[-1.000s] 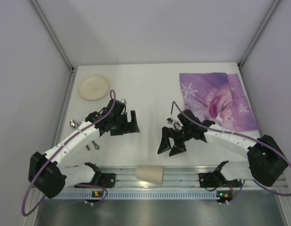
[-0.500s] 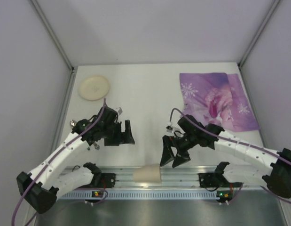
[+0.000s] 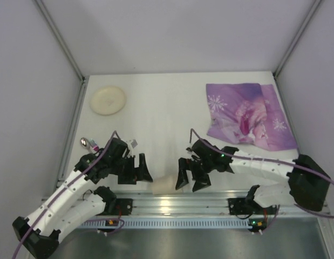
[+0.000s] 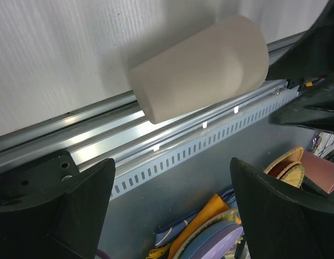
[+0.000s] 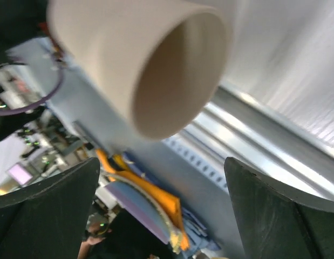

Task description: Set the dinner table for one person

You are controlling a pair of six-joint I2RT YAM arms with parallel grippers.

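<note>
A cream cup (image 3: 162, 185) lies on its side at the near edge of the white dinner table (image 3: 167, 108), by the aluminium rail (image 3: 204, 204). My left gripper (image 3: 137, 175) is just left of it and open, with nothing between the fingers. My right gripper (image 3: 191, 182) is just right of it, also open and empty. In the left wrist view the cup (image 4: 202, 65) lies across the rail ahead of the open gripper (image 4: 172, 213). In the right wrist view the cup's (image 5: 140, 59) open mouth faces the open gripper (image 5: 161, 213).
A cream plate (image 3: 108, 100) sits at the far left. A purple picture placemat (image 3: 249, 115) lies at the far right. Shiny cutlery (image 3: 89, 143) lies by the left wall, behind the left arm. Below the table edge is a pile of coloured items (image 4: 237, 237).
Both grippers have come down towards the near edge and closed in on the cup from either side. The cup has shifted a little left and away from the rail.
</note>
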